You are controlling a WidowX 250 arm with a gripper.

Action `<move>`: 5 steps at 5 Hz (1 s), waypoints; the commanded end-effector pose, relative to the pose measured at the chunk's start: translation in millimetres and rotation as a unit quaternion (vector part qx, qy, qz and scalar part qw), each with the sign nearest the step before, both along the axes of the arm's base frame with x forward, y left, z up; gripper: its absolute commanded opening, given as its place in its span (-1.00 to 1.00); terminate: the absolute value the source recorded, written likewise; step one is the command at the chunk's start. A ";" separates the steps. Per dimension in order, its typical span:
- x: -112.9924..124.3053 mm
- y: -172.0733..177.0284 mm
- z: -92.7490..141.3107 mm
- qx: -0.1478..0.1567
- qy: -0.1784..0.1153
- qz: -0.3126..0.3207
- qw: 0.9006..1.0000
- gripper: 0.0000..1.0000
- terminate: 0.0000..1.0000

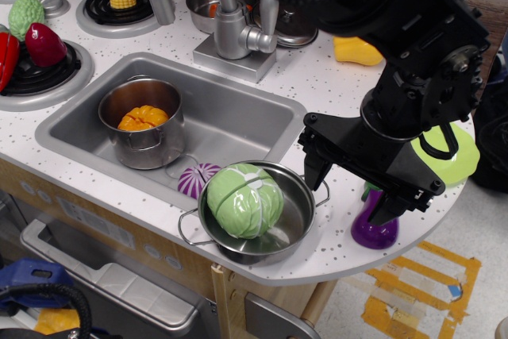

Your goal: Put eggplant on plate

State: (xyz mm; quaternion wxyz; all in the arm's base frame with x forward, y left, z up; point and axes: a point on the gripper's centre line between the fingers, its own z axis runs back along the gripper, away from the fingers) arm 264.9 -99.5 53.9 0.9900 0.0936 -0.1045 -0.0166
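Observation:
The eggplant [374, 230] is small, glossy and deep purple, and lies on its side on the white speckled counter near its front right edge. Its green stem cap is mostly hidden behind one finger. The lime-green plate [454, 160] lies behind and to the right of it, partly covered by the black arm. My gripper [349, 194] hangs low over the counter with its jaws wide apart. Its right finger [389, 206] is at the eggplant's top and its left finger [312, 171] is near the pan's rim. It holds nothing.
A steel two-handled pan [295, 228] with a green cabbage [244, 200] sits left of the eggplant. A purple-and-white striped vegetable [195, 179] lies in the sink [230, 117] beside a pot [144, 129]. The faucet [232, 25] and a yellow toy [357, 52] stand behind. The counter edge is close on the right.

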 end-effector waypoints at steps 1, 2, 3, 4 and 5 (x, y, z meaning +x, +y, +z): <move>0.0 0.0 0.0 0.000 0.000 0.000 1.000 1.00 -1.00; 8.9 -5.3 -2.4 -0.018 -0.006 0.012 1.000 1.00 -1.00; 17.2 -11.3 -3.5 -0.043 -0.012 0.039 0.998 1.00 -1.00; 28.6 -17.0 -4.0 -0.061 -0.021 0.062 0.996 1.00 -1.00; 32.3 -17.0 -14.3 -0.083 -0.032 0.079 0.993 1.00 -1.00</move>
